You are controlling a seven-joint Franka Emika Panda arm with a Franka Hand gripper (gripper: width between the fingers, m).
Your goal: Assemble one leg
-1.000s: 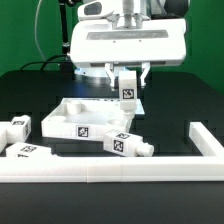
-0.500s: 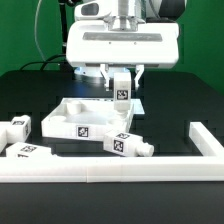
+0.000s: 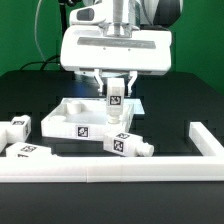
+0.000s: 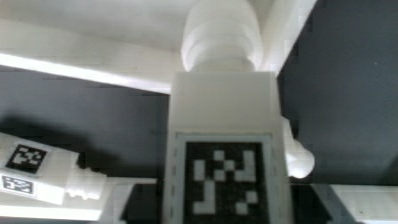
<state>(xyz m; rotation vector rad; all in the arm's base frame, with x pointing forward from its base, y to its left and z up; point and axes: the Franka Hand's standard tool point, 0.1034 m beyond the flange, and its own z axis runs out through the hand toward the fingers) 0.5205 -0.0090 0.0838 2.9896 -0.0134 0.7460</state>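
My gripper (image 3: 115, 92) is shut on a leg (image 3: 115, 100), a small white square post with a black-and-white tag. It holds the leg upright, peg end down, over the near right corner of the flat white square panel (image 3: 70, 122). In the wrist view the leg (image 4: 228, 160) fills the middle, its tag facing the camera and its round peg end pointing away toward the panel's rim (image 4: 107, 65). Another leg (image 3: 126, 145) lies on its side in front of the panel. Two more legs (image 3: 14, 128) lie at the exterior view's left.
A long white border rail (image 3: 120, 170) runs across the front and turns back at the exterior view's right (image 3: 208, 142). The black table (image 3: 170, 125) carries all the parts. A green backdrop stands behind the arm.
My gripper has moved toward the exterior view's left and lower with the leg, from the panel's right edge to over its near right corner.
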